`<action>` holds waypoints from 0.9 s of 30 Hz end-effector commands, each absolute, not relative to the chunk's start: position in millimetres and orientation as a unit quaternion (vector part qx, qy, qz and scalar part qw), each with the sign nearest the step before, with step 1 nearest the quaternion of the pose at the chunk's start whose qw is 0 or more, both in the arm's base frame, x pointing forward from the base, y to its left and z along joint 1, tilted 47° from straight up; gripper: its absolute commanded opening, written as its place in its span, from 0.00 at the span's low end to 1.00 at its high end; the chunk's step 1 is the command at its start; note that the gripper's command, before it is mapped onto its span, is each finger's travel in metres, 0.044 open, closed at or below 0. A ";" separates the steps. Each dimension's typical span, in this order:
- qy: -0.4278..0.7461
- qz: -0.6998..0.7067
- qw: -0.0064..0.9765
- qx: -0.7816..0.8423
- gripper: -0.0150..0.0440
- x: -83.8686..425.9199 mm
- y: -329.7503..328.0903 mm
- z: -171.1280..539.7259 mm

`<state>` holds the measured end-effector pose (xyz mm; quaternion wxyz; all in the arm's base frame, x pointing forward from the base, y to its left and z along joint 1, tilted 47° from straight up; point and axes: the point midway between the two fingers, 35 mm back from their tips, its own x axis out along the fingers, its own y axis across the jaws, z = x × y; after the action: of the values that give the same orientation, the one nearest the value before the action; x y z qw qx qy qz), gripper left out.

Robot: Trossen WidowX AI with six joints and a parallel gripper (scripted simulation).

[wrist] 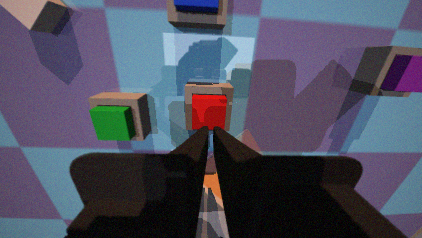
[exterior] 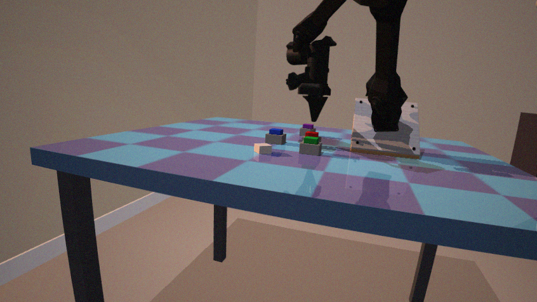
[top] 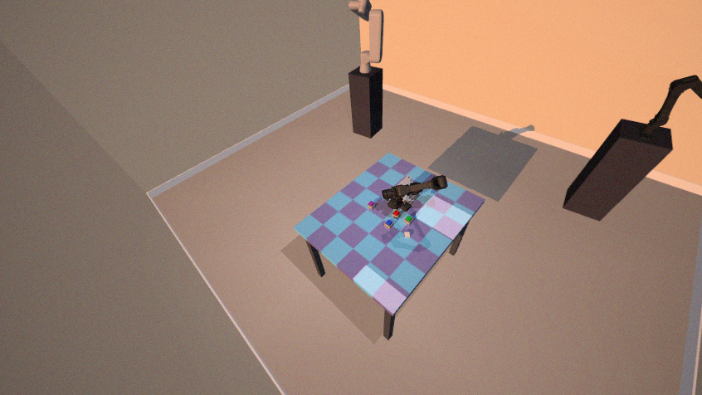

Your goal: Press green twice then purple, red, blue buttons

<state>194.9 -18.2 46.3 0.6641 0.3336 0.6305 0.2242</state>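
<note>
My gripper (exterior: pixel 314 120) (wrist: pixel 210 131) is shut and empty, pointing down above the red button, with a gap between its tips and the button. The red button (top: pixel 396 213) (exterior: pixel 311 133) (wrist: pixel 209 111) stands raised in its base; in the exterior view it is partly hidden behind the green button (top: pixel 408 219) (exterior: pixel 311 140) (wrist: pixel 111 123). The blue button (top: pixel 389 222) (exterior: pixel 275 131) (wrist: pixel 196 5) is cut off by the top edge of the wrist view. The purple button (top: pixel 371 203) (exterior: pixel 308 125) (wrist: pixel 407 74) is at the right of the wrist view. All four caps stand up from their bases.
A pale block (top: pixel 407 234) (exterior: pixel 262 148) lies near the green and blue buttons; part of it shows at the wrist view's top left (wrist: pixel 30 10). A white panel (exterior: pixel 362 124) stands by the arm's base. The checkered table (top: pixel 338 260) (exterior: pixel 179 165) carries everything.
</note>
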 end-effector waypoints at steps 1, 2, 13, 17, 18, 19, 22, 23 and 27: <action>0.626 0.223 0.667 0.336 0.29 196.5 -13.6 42.4; 0.626 0.223 0.667 0.336 0.29 196.8 -12.7 41.5; 0.626 0.223 0.667 0.336 0.29 199.2 0.3 29.0; 0.626 0.223 0.667 0.337 0.29 199.8 5.1 24.7; 0.626 0.223 0.667 0.337 0.29 199.9 6.3 23.7; 0.626 0.223 0.667 0.337 0.29 200.0 7.5 22.7; 0.626 0.223 0.667 0.337 0.29 200.1 9.3 21.1; 0.626 0.223 0.667 0.337 0.29 200.1 9.3 21.1; 0.626 0.223 0.667 0.337 0.29 200.1 9.3 21.1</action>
<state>200.9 7.3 21.6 0.6692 0.3332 0.6258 0.2224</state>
